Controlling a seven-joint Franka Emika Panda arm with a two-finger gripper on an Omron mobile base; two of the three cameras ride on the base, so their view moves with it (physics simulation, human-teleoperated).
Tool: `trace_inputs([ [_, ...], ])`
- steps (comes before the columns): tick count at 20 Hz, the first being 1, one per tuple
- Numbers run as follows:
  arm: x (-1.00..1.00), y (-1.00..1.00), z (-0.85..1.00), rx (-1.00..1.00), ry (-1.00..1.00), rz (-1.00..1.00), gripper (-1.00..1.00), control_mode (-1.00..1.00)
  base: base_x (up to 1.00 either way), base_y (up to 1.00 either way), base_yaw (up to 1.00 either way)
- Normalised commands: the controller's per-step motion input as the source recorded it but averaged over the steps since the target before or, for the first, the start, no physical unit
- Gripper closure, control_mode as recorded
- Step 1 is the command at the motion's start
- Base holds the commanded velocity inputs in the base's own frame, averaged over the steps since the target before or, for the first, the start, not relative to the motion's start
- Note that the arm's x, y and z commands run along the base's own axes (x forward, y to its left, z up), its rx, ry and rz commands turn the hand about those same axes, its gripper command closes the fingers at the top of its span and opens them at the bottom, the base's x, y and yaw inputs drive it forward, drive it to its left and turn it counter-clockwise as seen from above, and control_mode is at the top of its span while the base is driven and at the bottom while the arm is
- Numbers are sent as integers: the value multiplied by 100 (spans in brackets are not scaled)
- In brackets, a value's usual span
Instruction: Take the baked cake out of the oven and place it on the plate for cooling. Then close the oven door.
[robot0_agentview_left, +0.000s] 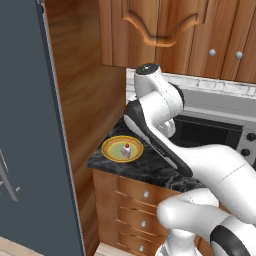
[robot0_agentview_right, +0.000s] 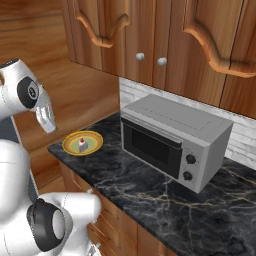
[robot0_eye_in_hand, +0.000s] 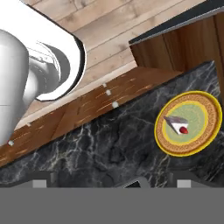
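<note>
A small slice of cake (robot0_agentview_left: 127, 149) with a red top lies on a yellow-rimmed plate (robot0_agentview_left: 111, 153) at the left end of the black marble counter (robot0_agentview_left: 150, 170). From the right, the cake (robot0_agentview_right: 82, 145) and plate (robot0_agentview_right: 70, 145) sit just beyond my gripper (robot0_agentview_right: 49, 127), which hangs above the counter's left edge. In the hand view the plate (robot0_eye_in_hand: 210, 127) and cake (robot0_eye_in_hand: 178, 124) are at the right. The gripper (robot0_eye_in_hand: 111, 183) is open, its tips far apart with nothing between them. The silver countertop oven is in view and its door is shut.
A silver countertop oven (robot0_agentview_right: 175, 135) with two knobs stands on the counter right of the plate. Wooden cabinets (robot0_agentview_right: 150, 40) hang above it and drawers (robot0_agentview_left: 135, 200) sit below. A tall dark slate panel (robot0_agentview_left: 25, 125) and a wood side wall (robot0_agentview_left: 85, 100) close off the left.
</note>
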Motion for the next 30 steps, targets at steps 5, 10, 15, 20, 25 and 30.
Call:
trace_inputs([
  [5,-73,0,13,24,-10,-73,-100,-100,0,0,0],
  [10,-75,0,0,27,-36,-54,-100,-100,0,0,0],
  [15,-55,0,0,26,-41,-52,-100,-100,0,0,0],
  [20,-23,0,0,31,-16,-60,-100,-100,0,0,0],
  [25,-10,-2,0,28,-4,-62,-100,-100,0,0,0],
  [30,0,-8,0,18,4,-50,-100,-100,0,0,0],
])
